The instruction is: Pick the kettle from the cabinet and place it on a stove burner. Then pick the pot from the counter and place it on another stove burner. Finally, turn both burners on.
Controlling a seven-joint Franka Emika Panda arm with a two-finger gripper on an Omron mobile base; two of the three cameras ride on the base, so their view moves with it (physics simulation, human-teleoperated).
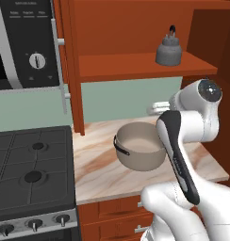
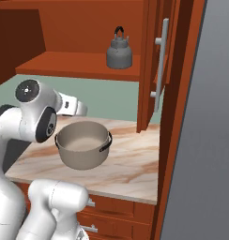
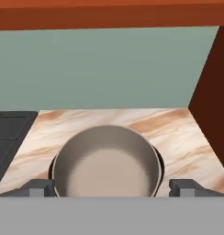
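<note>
Kettle (image 1: 169, 51) is seen on cabinet (image 1: 135, 66) shelf; first pick judged pending; claw (image 3: 112, 187) is spread wide, empty, over pot (image 3: 106, 163); a raise to the shelf is needed.

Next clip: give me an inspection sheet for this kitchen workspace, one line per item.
Surface: marble counter, bare around the pot.
Job's things: kettle upright on the shelf of the open cabinet; pot on the counter, nothing inside; burners bare on the cooktop.
Clutter: nothing seen.
End effector: open, holding nothing, fingertips either side of the pot's near rim in the hand view.
Cables: nothing seen.
Surroundings: microwave above the cooktop, green backsplash, drawers below the counter.
</note>
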